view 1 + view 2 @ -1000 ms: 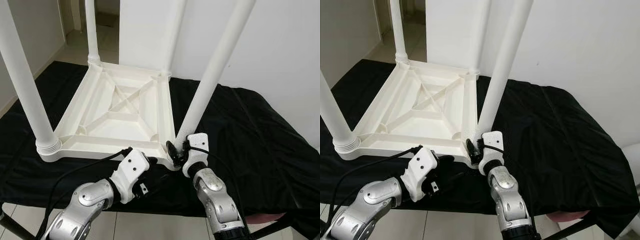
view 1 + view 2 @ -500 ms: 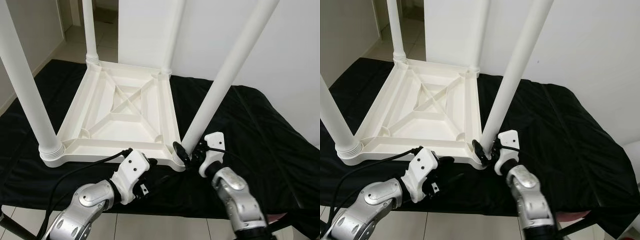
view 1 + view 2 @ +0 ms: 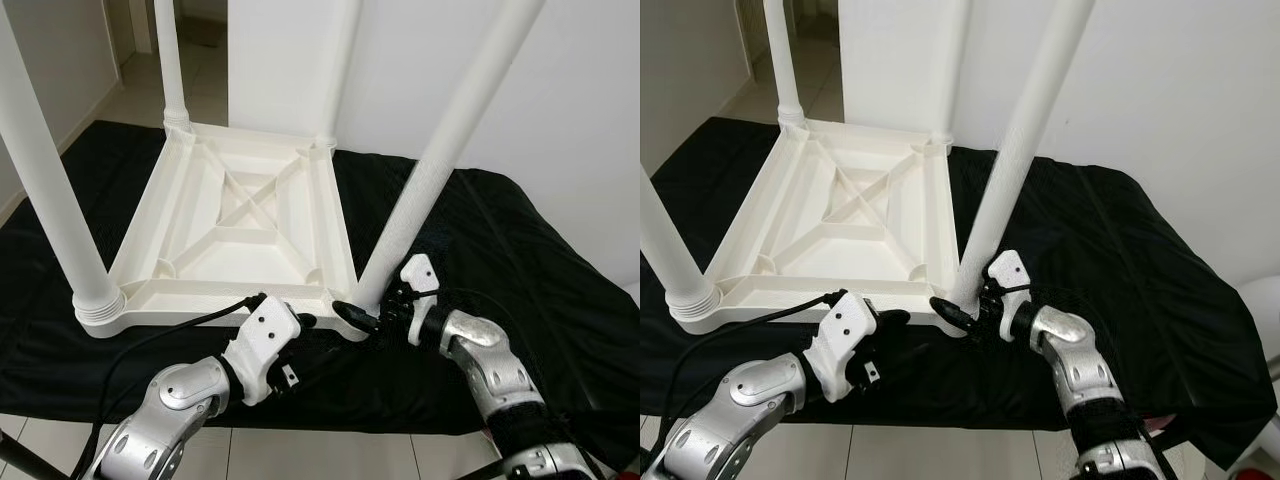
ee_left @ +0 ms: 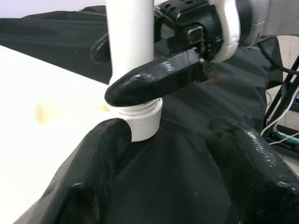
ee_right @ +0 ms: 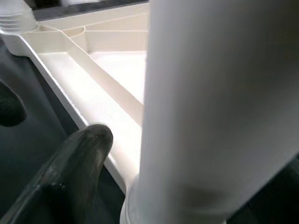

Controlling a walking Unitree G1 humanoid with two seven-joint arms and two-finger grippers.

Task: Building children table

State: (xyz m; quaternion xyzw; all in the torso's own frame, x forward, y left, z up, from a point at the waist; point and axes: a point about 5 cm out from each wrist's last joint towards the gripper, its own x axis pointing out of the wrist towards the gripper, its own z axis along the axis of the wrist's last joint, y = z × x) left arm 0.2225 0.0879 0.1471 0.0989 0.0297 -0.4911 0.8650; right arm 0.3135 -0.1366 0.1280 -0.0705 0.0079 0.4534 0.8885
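Four round white plastic legs stand on the upturned white ribbed plastic tabletop (image 3: 240, 215) on the black cloth (image 3: 520, 270); only tightening seems left. Right gripper (image 3: 965, 312) stands open around the near-right leg (image 3: 425, 195); left gripper (image 4: 168, 154) waits spread beside that corner.

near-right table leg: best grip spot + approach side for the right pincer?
Probably low on the near-right leg, just above its threaded collar, coming from the robot's right. The round shaft is bare there and the tabletop blocks the other side; the right pincer already straddles it.
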